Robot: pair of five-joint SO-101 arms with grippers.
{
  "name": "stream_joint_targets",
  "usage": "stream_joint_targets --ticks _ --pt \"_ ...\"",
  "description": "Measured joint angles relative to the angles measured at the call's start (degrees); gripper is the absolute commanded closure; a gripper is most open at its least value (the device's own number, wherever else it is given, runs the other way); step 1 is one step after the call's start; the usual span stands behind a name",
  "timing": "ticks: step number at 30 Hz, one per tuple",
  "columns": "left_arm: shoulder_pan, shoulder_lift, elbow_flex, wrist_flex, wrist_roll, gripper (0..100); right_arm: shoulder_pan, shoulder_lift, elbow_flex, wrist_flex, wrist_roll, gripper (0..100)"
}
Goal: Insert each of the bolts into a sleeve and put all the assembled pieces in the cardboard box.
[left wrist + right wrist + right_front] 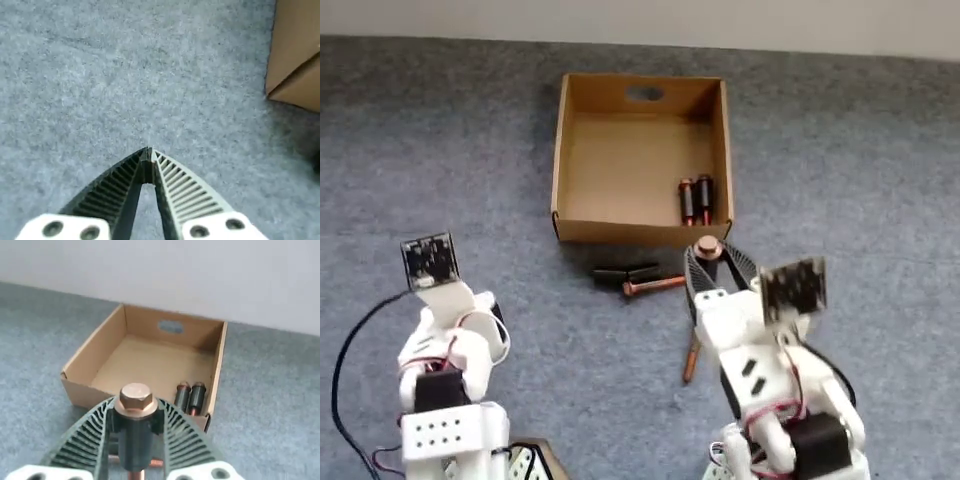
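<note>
On grey carpet [440, 150], the right gripper [709, 258] pinches an upright black sleeve [135, 432] with copper bolt [135, 399], brown cardboard box [642, 232] just ahead.

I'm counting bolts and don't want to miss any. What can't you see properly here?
High view: a loose bolt has one end hidden under the right arm.
Right wrist view: the held piece is cut off by the picture edge.
Left wrist view: cardboard box likewise.

Soft, diffuse, moderately bright light.
Falls evenly over the grey table [440, 150], brightens the pale wall [200, 270] behind, leaves just a thin, faint shadow along the foot of the cardboard box [640, 232].
</note>
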Motion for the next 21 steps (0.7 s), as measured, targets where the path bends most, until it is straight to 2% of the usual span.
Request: stream_joint_targets --ticks 5,9,14,18,21 --pt "1.8 -10.1 2.8 1.5 0.0 99 0.0 19.3 -8.3 -5.5 0.0 99.0" --pt "4.2 -12.3 2.8 5.5 0.0 99 0.2 37.4 -19.5 -7.9 0.1 99.0" --pt "5.7 -12.4 2.8 6.3 0.0 99 1.0 61.5 -37.7 -8.2 0.1 99.1" --pt "5.8 -12.4 2.8 6.3 0.0 99 1.1 80.8 -55.2 -3.2 -0.3 99.1" --pt "5.8 -12.4 2.8 6.3 0.0 99 1.3 94.6 -69.9 3.5 -3.3 99.1"
